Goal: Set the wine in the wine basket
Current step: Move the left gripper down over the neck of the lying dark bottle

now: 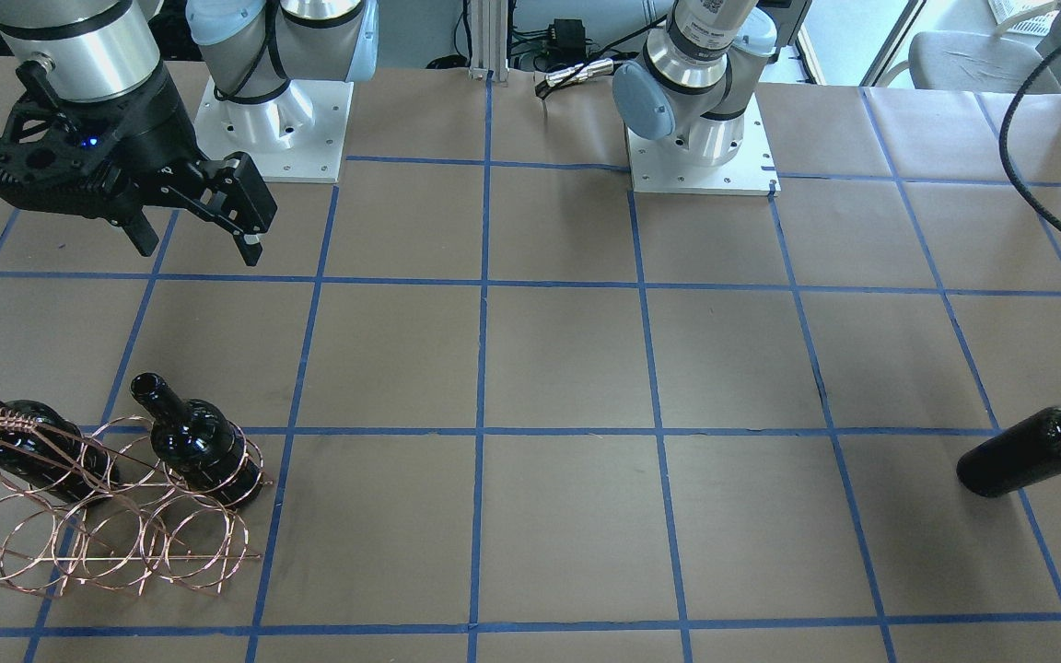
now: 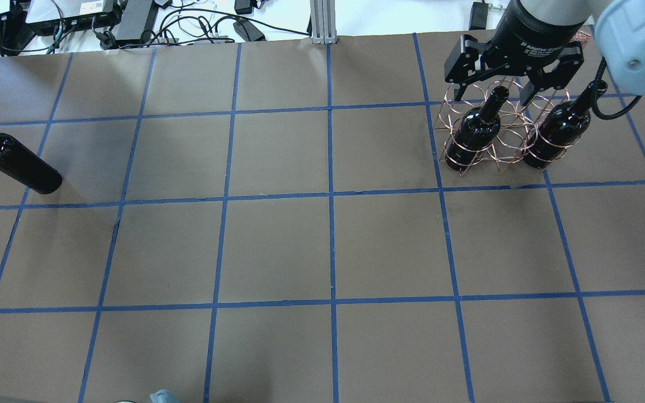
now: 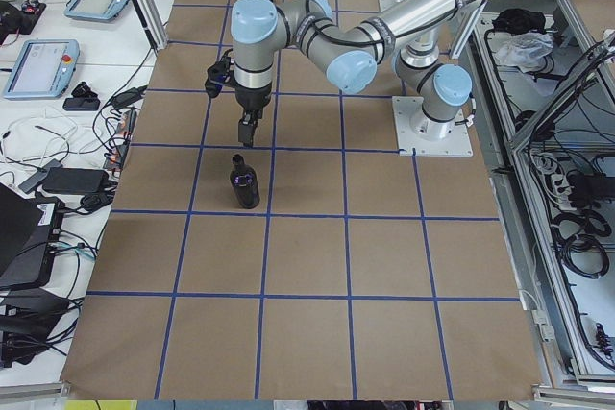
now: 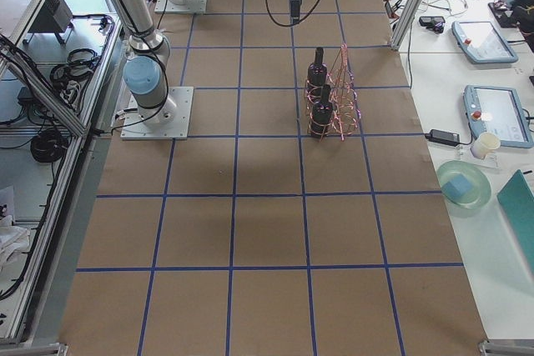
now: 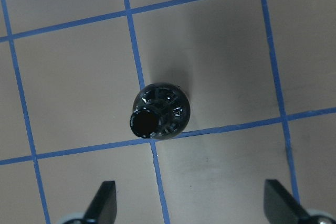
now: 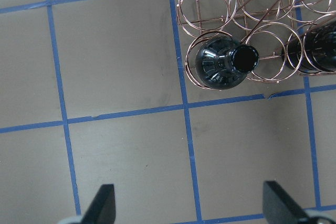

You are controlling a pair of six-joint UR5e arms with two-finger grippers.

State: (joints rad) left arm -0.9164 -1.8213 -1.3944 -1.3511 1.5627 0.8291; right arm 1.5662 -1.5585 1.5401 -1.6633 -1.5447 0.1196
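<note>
1. Table [image 2: 277,252]: brown paper top w/ blue tape grid [image 2: 331,252].
2. L arm [image 3: 317,40]: stretched out from its base across the table, wrist pointing straight down. R arm [image 1: 79,46]: held high at the table's right end, by the rack.
3. Wine basket [image 1: 107,525]: copper wire hoops in rows w/ a twisted handle. It stands on the table at the robot's right end, well apart from the loose bottle.
4. Wine [image 1: 1028,456]: glossy black, no label. It stands upright, neck up, on the table at the robot's left end, by a tape crossing in the L wrist view. It is not in the basket and nothing touches it.
5. Racked bottle 1 [image 2: 473,131] and racked bottle 2 [image 2: 557,131]: same black glass, neck up. They sit in the two end hoops of the basket's robot-side row, w/ one hoop between them.
6. L gripper [image 5: 191,208]: fingers spread wide, holding nothing. It hangs pointing down above the wine, w/ a clear gap to the bottle mouth in the left side view. In the wrist view the mouth sits ahead of the fingertips, not between them.
7. R gripper [image 1: 196,244]: fingers spread wide, nothing held. It hovers above the table near the basket, on its robot side in the front view, touching neither rack nor bottles.
</note>
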